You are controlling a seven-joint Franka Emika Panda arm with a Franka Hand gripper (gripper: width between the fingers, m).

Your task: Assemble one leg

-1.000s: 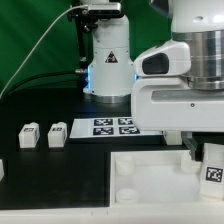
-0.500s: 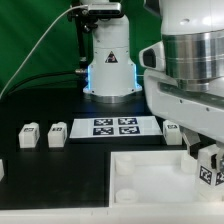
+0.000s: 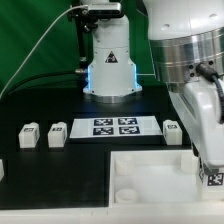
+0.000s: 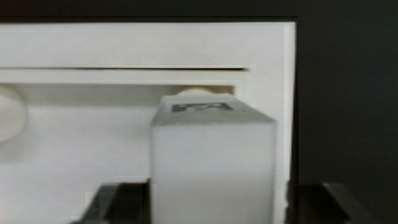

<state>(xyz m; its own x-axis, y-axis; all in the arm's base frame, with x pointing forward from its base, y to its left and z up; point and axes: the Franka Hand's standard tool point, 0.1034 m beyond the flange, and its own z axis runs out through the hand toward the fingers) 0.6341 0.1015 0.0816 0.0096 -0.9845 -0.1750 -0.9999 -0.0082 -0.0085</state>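
Note:
My gripper is at the exterior view's right, shut on a leg, a small white block with a marker tag. It holds the leg at the right edge of the large white tray-like part. In the wrist view the leg stands upright between my two dark fingers, with the tray part's wall behind it. Three more legs lie on the black table: two at the left and one by the arm.
The marker board lies behind the tray part. The robot base stands at the back centre. A small white piece shows at the exterior view's left edge.
The wrist has turned and the arm now stands more upright. The held leg has shifted only a little, slightly lower at the tray part's right edge.

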